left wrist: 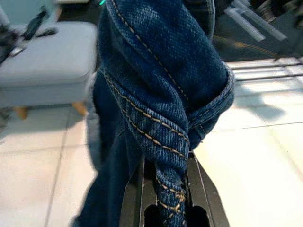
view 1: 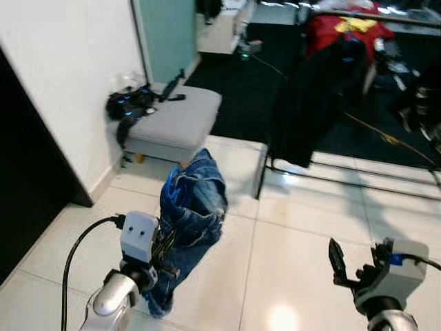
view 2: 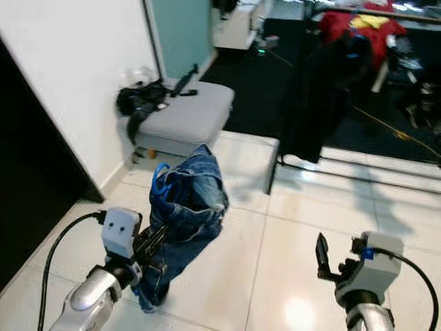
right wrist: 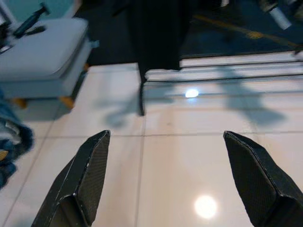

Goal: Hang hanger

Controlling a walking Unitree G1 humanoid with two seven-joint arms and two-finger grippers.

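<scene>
The grey ottoman (view 1: 176,121) sits at 11 o'clock by the wall. The blue jeans (view 1: 193,200) hang upright, long axis vertical, the blue hanger (view 2: 160,181) poking from their top. The left hand (left wrist: 165,208) pinches the denim; the right hand (right wrist: 165,189), at 4 o'clock, gapes wide, holding nothing.

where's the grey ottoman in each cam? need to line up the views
Left eye: grey ottoman upper left, by the white wall.
Right eye: upper left, behind the jeans.
Left wrist: at the frame's edge, beyond the jeans.
Right wrist: in a corner.
Shared landmark: the jeans, clamped in the left gripper.
</scene>
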